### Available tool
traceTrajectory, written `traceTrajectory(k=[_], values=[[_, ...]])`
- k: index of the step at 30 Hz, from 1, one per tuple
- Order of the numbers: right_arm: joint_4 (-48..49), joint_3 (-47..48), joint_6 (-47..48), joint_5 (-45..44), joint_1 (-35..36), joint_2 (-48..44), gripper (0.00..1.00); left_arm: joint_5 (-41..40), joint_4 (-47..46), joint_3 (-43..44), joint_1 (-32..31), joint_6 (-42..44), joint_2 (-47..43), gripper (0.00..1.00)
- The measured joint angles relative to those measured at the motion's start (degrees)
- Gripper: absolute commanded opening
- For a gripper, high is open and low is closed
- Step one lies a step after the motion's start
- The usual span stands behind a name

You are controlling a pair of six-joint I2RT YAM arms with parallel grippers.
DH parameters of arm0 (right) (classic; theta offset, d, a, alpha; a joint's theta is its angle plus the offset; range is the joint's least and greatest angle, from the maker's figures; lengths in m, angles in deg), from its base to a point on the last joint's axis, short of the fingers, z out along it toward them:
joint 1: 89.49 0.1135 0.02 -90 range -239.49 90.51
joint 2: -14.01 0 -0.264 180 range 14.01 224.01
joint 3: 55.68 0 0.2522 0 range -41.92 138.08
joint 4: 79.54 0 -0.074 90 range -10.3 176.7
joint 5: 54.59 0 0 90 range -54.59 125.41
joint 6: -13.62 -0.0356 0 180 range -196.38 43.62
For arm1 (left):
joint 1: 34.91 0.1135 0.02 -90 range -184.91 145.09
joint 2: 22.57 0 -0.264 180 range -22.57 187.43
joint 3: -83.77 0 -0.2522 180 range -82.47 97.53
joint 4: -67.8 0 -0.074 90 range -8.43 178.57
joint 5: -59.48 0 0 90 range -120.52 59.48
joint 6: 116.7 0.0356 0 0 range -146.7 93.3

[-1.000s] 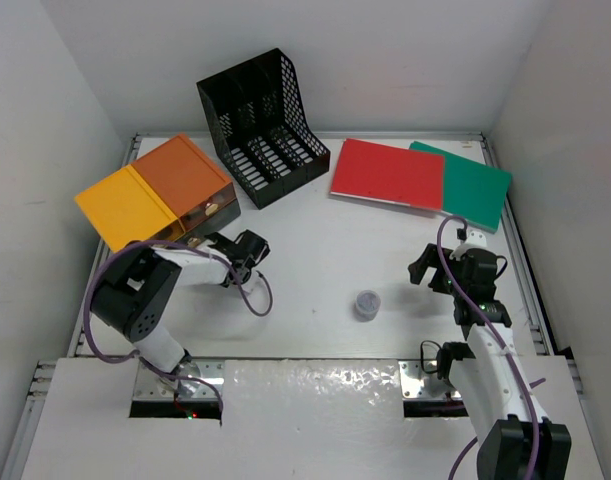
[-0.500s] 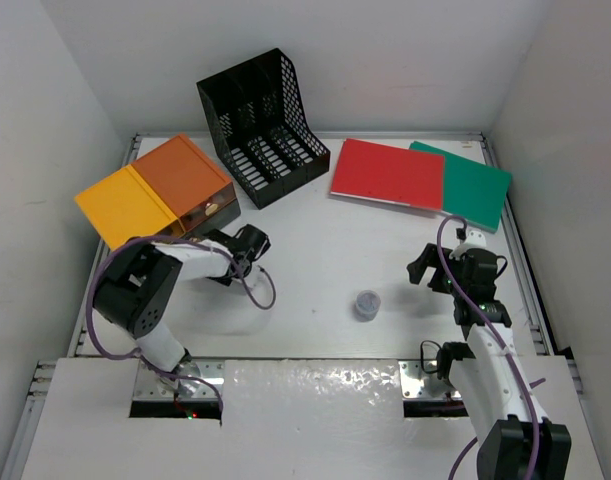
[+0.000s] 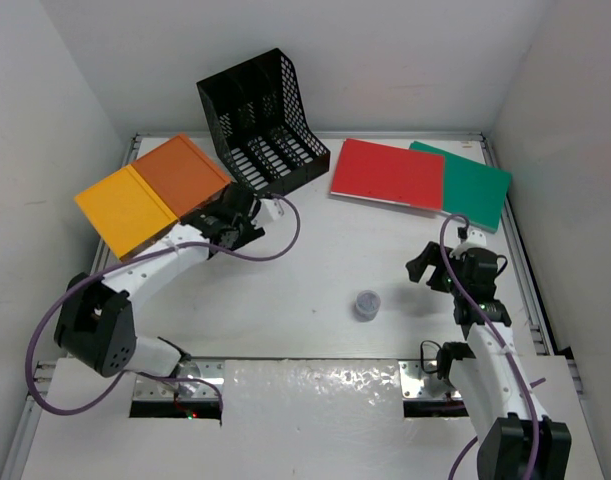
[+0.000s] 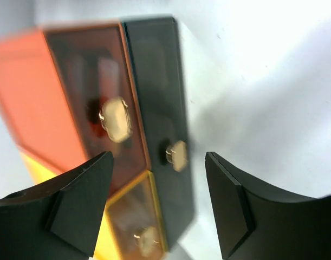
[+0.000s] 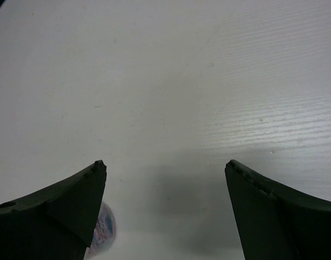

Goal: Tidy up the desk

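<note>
At the middle of the overhead view lies the desk (image 3: 315, 255), white and railed in silver, filling the frame from the arm bases at the bottom up to the far wall. In the upper left sits an orange-yellow box (image 3: 150, 195), and just right of it a black mesh file rack (image 3: 265, 125) stands upright. A red folder (image 3: 388, 173) lies flat in the upper right, with a green folder (image 3: 480, 188) partly tucked under its right edge.

The left gripper (image 3: 247, 203) reaches up to the box's front corner, just below the rack. From its wrist camera, the fingers (image 4: 78, 200) are spread with nothing between them, and beyond them the box (image 4: 95, 103) shows blurred drawer fronts in orange, dark and yellow, each with a pale knob.

The right gripper (image 3: 422, 268) hangs at centre right, just below the folders. Its jaws also gape empty over bare desk (image 5: 181, 81). A small round container (image 3: 366, 303) stands below the centre of the overhead view. In the right wrist view it (image 5: 104, 230) peeks out at the lower left, beside one finger.
</note>
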Motion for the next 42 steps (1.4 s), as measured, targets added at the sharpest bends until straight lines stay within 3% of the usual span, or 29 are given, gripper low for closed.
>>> traceTrajectory(k=[5,8,10,12,17,22,26,32,42], values=[[3.98,0.02,-3.13,0.96,5.22,-0.48,0.85,8.55,9.51,7.02,8.44,-8.26,-0.39,0.69],[6.71,1.88,-3.19,-3.02,18.25,1.77,0.85,13.6,12.44,14.36,15.19,-11.39,-3.21,0.82],[9.31,5.62,-2.71,-6.23,26.99,6.16,0.85,15.15,11.98,18.23,19.89,-12.63,-6.93,0.83],[11.32,12.0,-2.05,-9.31,36.48,14.99,0.86,18.05,11.06,21.18,26.51,-13.0,-10.45,0.83],[16.39,33.31,0.55,-14.95,50.66,40.39,0.9,24.81,9.35,24.35,47.58,-12.17,-11.19,0.82],[17.99,58.93,3.45,-16.92,59.47,66.03,0.9,31.87,11.89,24.33,58.36,-9.88,-2.64,0.79],[19.12,72.83,5.31,-17.73,63.91,80.89,0.86,34.14,12.17,21.05,62.07,-7.98,2.01,0.79],[20.94,85.42,6.95,-22.4,67.93,95.49,0.79,34.75,9.79,14.36,62.29,-5.14,1.66,0.77],[25.2,96.04,7.56,-31.01,69.05,105.92,0.7,35.52,4.04,9.33,62.29,-1.9,-0.13,0.77]])
